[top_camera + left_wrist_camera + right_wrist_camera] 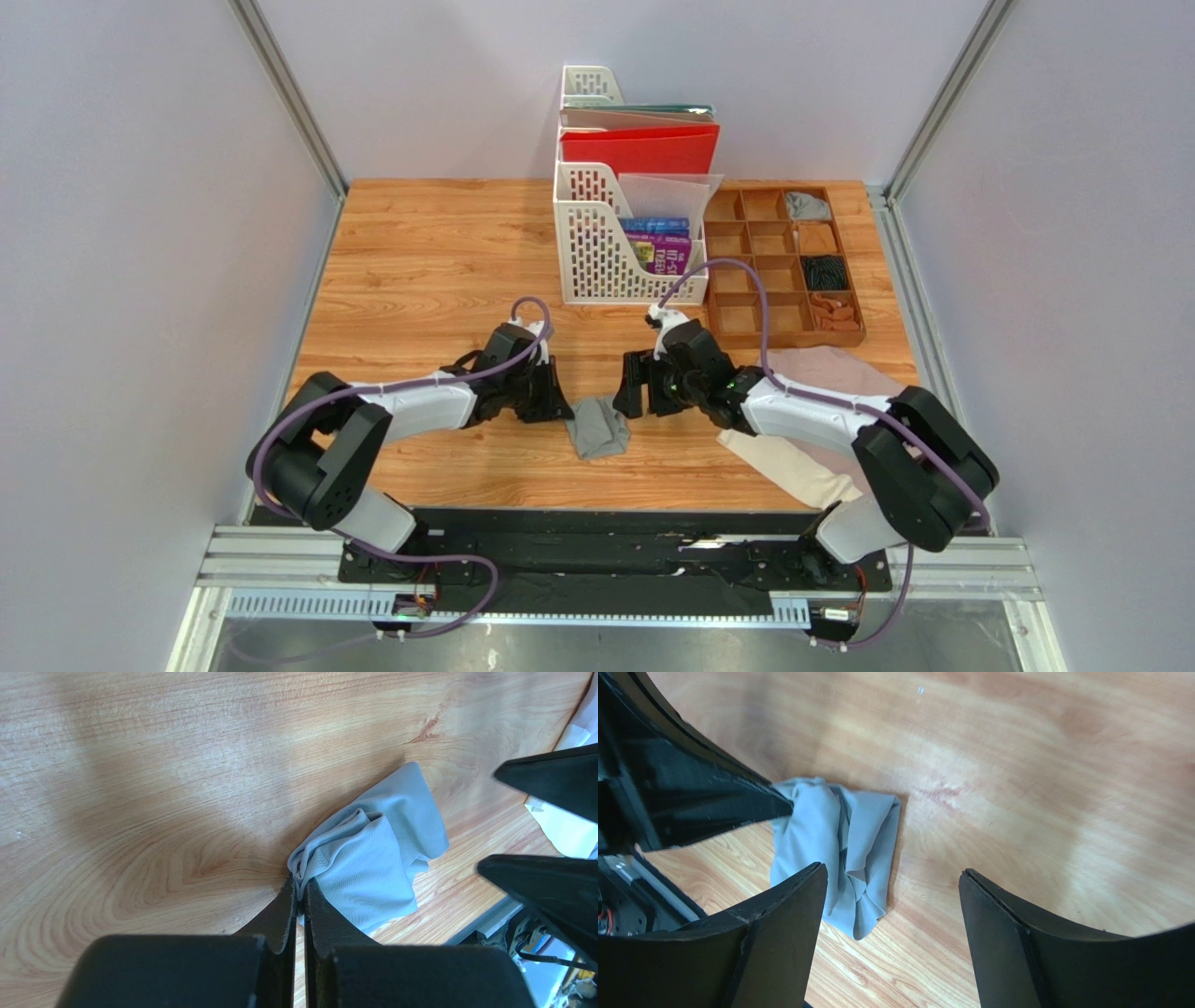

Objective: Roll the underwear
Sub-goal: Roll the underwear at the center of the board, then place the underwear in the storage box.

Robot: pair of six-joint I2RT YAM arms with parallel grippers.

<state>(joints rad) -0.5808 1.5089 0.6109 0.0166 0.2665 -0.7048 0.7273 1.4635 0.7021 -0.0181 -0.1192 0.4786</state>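
The grey underwear (599, 429) lies crumpled on the wooden table near its front edge, between the two grippers. My left gripper (564, 410) is shut on the grey cloth's left edge; the left wrist view shows its jaws (300, 885) pinching a fold of the cloth (379, 854). My right gripper (631, 388) is open and empty, just right of and above the cloth (843, 847), with its fingertips (808, 882) apart in the right wrist view. The pale pinkish-beige underwear (831, 373) lies spread out under my right arm.
White file racks (603, 252) with a red folder (640, 147) stand at the back centre. A wooden compartment tray (783, 266) with small items sits at the back right. The table's front edge and a black rail (603, 539) run just in front of the cloth.
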